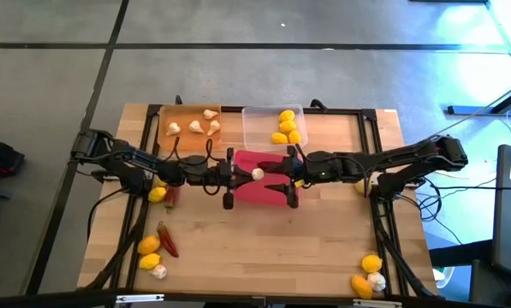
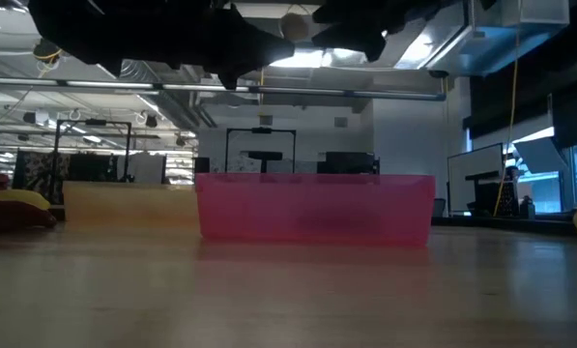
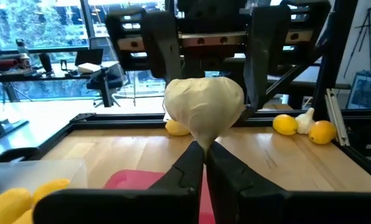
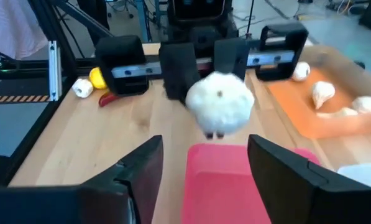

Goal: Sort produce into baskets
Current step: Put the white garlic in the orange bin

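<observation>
Garlic [image 1: 193, 126] and lemons [image 1: 286, 126] partly fill two trays. Left gripper [image 3: 205, 158] pinches a garlic bulb [image 3: 204, 106]; right gripper [image 4: 204, 163] gapes wide. Strays [image 1: 155, 252] remain on the counter [image 1: 264, 248].

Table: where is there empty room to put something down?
Bare wood lies in the front middle of the table, between the chili pepper and lemons at the left and the lemons at the right corner. It is crowded around the pink tray, where both arms meet over it.
</observation>
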